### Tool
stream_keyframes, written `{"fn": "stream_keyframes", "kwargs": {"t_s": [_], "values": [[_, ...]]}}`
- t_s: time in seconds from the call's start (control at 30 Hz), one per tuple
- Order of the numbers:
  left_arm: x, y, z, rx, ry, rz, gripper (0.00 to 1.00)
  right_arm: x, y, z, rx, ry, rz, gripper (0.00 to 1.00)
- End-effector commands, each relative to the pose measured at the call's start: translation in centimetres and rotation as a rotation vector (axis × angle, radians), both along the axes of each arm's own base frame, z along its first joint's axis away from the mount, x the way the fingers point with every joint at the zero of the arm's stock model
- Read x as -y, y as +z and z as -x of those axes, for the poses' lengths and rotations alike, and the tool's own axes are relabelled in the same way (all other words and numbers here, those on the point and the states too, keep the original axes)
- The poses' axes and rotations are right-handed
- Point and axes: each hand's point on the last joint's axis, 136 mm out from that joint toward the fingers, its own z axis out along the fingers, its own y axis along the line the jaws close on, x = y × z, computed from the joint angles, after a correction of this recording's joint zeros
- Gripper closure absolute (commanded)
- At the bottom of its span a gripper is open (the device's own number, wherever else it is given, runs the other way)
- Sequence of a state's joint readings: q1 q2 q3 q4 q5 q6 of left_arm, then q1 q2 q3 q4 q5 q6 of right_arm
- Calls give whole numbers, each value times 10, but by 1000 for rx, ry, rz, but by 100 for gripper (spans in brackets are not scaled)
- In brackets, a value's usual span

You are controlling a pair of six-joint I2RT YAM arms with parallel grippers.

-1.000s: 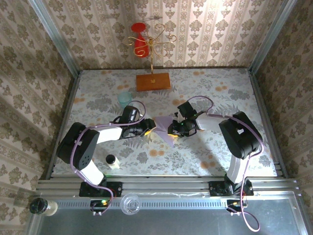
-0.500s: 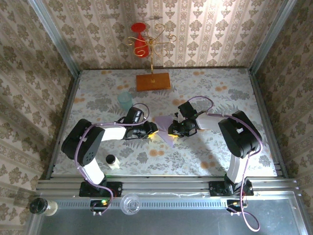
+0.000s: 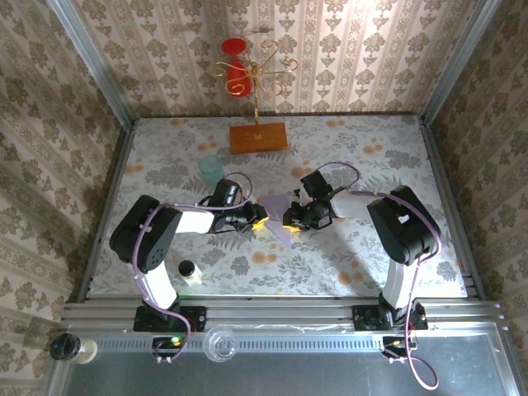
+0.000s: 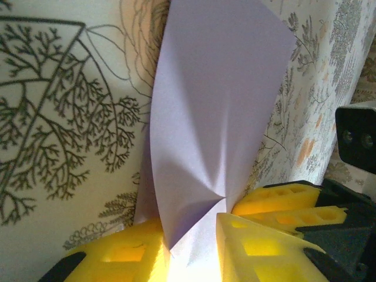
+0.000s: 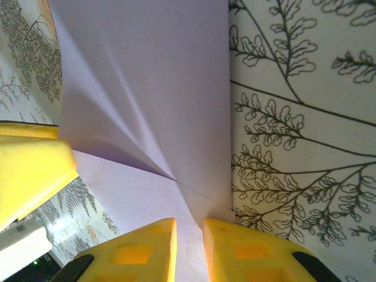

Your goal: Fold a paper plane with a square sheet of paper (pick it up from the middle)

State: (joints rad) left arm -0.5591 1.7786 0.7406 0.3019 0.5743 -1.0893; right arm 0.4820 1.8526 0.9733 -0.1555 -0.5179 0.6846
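The square sheet of paper (image 3: 278,216) is pale lilac, part-folded and buckled (creases fanning out from one spot), around mid-table (image 3: 355,256).

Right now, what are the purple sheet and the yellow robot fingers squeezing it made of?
The pale lilac sheet looks like thin matte paper: it bends softly and shows sharp creases where pinched. The blocky yellow fingers look like moulded plastic, smooth and slightly shiny, with rectangular hollows; possibly printed, I cannot tell.
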Motion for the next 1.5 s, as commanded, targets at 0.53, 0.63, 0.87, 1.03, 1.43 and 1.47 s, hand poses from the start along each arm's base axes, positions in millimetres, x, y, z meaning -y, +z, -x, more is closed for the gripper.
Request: {"fn": "stream_keyframes", "kwargs": {"t_s": [0.53,0.63,0.87,1.03,1.43,1.47], "values": [[15,12,-3,27,-155,118,76,15,-28,10,-60,-6,70,77],[14,9,0,15,-173,101,76,15,-29,11,-61,-7,71,77],[9,1,6,-19,-203,47,77,13,-26,11,-55,4,52,76],[8,4,4,-11,-199,37,82,10,-20,9,-34,24,37,74],[-2,20,-11,62,-86,-46,95,30,47,-15,283,44,126,55],[-1,20,-12,66,-75,-53,95,36,48,-16,309,45,163,55]]}}
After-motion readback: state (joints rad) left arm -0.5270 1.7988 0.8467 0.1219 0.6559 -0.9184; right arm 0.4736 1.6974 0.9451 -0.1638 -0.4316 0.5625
